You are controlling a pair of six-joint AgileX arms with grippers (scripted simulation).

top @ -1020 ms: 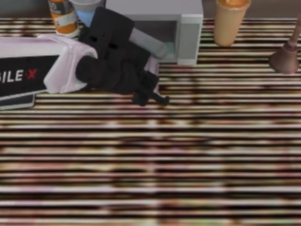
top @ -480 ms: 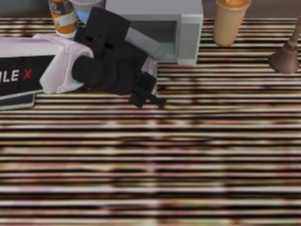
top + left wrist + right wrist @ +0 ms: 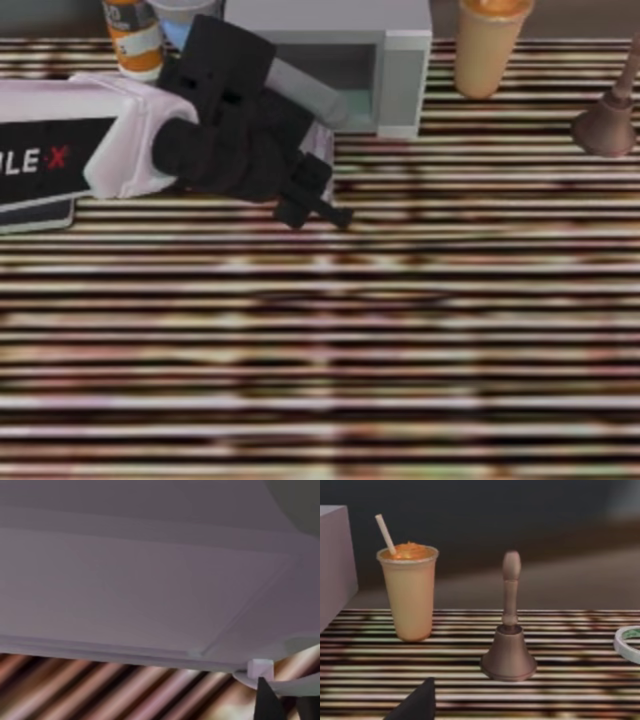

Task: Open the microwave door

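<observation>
The microwave point(image 3: 345, 40) sits at the upper centre of the top view, its cavity showing. The microwave door point(image 3: 150, 590) is swung out leftward, just above my left end effector point(image 3: 312, 203); whether that is clenched or released I cannot tell.
</observation>
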